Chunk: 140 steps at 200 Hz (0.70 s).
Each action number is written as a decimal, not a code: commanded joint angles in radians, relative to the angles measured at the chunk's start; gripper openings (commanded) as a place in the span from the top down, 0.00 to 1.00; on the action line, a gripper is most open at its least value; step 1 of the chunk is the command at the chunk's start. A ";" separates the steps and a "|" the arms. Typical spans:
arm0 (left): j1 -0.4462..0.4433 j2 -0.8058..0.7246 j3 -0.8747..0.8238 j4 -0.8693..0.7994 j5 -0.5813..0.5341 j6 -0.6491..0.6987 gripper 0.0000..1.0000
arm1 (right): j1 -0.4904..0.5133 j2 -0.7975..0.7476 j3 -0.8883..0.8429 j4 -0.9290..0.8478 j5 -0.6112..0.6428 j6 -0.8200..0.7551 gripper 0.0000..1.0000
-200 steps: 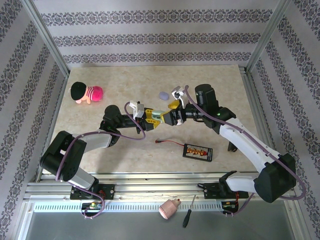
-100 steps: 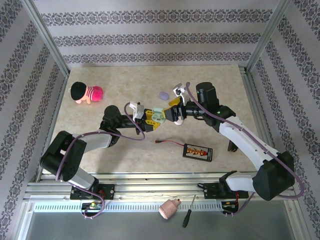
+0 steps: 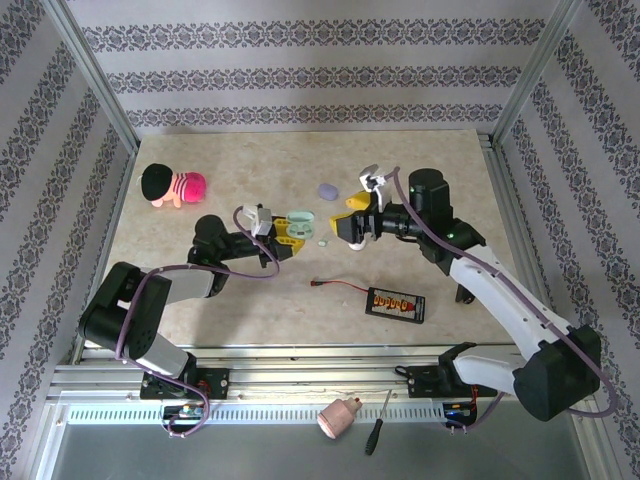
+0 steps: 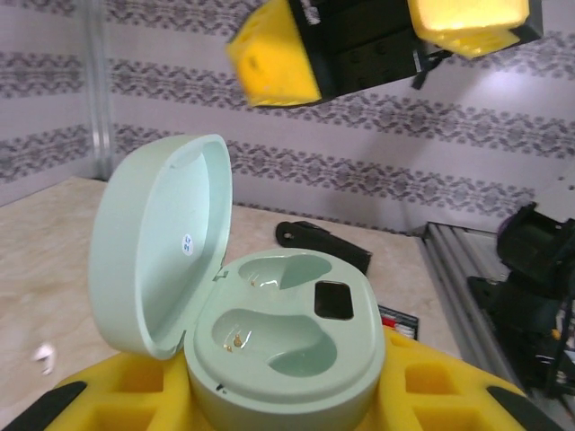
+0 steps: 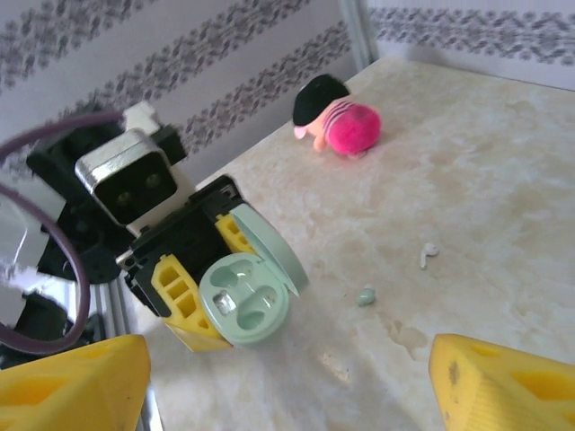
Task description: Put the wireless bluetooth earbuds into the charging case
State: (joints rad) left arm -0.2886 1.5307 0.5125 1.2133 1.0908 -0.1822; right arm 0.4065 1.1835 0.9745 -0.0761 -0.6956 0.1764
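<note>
My left gripper [image 3: 287, 229] is shut on the pale green charging case [image 3: 300, 219], well above the table's middle. The lid stands open and both wells of the case [image 4: 287, 328] are empty. Its yellow fingers [image 4: 449, 395] clamp the case base. My right gripper [image 3: 350, 220] hovers a little right of the case, open, with nothing between its fingers [image 5: 503, 382]. One pale green earbud [image 5: 366, 295] lies on the table between the grippers [image 3: 322, 240]. A white earbud [image 5: 428, 255] lies just beyond it. The case [image 5: 244, 301] faces the right wrist camera.
A lavender case [image 3: 327, 189] lies behind the grippers. A pink and black plush toy [image 3: 172, 185] sits at the far left. A black battery pack [image 3: 397, 303] with a red wire lies near the front right. Aluminium rails frame the table.
The two grippers have drawn apart: the left pulled back left with the case, the right backed off to the right. A pale green earbud now lies on the table between them.
</note>
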 commanded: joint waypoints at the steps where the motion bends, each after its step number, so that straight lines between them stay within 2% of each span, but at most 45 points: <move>1: 0.043 -0.008 -0.025 0.098 -0.005 -0.009 0.65 | -0.025 0.029 -0.033 0.069 0.110 0.136 0.21; 17: 0.059 -0.019 -0.042 0.100 -0.019 0.001 0.65 | -0.029 0.089 -0.022 0.037 0.191 0.167 0.23; 39: 0.086 -0.044 -0.072 0.096 -0.052 0.032 0.65 | -0.013 0.180 -0.006 0.019 0.221 0.126 0.25; 73: 0.136 -0.089 -0.118 0.055 -0.117 0.100 0.65 | 0.067 0.302 0.058 -0.081 0.376 -0.131 0.30; 107: 0.195 -0.122 -0.162 0.048 -0.178 0.132 0.64 | 0.133 0.403 0.129 -0.167 0.515 -0.404 0.43; 140: 0.259 -0.140 -0.185 0.048 -0.198 0.126 0.64 | 0.194 0.544 0.280 -0.329 0.646 -0.551 0.48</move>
State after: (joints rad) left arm -0.0727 1.4208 0.3439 1.2415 0.9222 -0.0792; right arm 0.5652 1.6493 1.1481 -0.2646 -0.1970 -0.1864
